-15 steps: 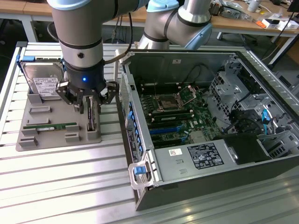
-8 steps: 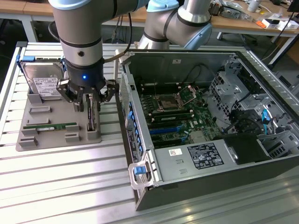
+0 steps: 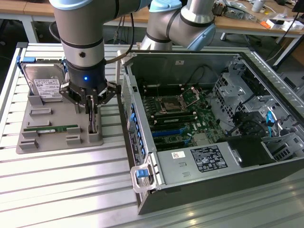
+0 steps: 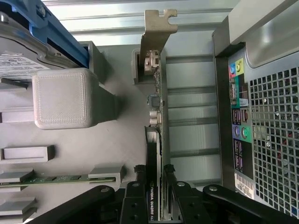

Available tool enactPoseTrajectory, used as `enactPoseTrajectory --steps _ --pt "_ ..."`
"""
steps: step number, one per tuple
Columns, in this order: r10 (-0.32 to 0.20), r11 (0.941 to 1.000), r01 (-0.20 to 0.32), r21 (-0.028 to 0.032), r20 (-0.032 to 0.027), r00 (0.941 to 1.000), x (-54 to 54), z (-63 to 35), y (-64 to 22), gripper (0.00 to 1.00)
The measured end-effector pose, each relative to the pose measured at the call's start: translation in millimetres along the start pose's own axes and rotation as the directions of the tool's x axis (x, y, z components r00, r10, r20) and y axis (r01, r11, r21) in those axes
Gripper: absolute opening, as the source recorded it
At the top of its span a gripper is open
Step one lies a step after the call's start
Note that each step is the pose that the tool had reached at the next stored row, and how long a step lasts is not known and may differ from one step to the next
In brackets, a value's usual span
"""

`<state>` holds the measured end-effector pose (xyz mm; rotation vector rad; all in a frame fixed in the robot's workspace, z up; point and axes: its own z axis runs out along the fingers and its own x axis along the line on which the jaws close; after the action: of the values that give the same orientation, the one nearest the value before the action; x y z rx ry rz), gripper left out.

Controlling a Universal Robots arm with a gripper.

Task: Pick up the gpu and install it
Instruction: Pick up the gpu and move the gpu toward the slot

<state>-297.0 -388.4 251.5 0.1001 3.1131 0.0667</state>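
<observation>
- Thin, flat black gpu card (image 3: 93, 126) (image 4: 156, 93) with a bent silver bracket stands on edge in a slot at the matte grey plastic tray (image 3: 47, 142) (image 4: 121, 140) edge nearest the open steel computer case (image 3: 190, 166) (image 4: 271, 140).
- Black tool (image 3: 92, 114) (image 4: 153, 186) is pinched narrow against the card's two broad faces.

A table (image 3: 71, 190) of ribbed silver metal slats carries everything. A flat grey tray (image 3: 52, 142) with raised holders lies on it toward the exterior view's left. Just beside the tray, toward the exterior view's right, an open computer case (image 3: 199, 185) lies on its side on the slats.
</observation>
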Motion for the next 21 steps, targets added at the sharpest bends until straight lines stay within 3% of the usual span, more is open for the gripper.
enactPoseTrajectory --steps 11,21 --pt "0.0 1.0 0.0 -0.0003 0.0003 1.0 -0.1 -0.3 0.1 0.26" --pt "0.0 1.0 0.0 -0.0003 0.0 1.0 -0.4 -14.5 0.6 0.26"
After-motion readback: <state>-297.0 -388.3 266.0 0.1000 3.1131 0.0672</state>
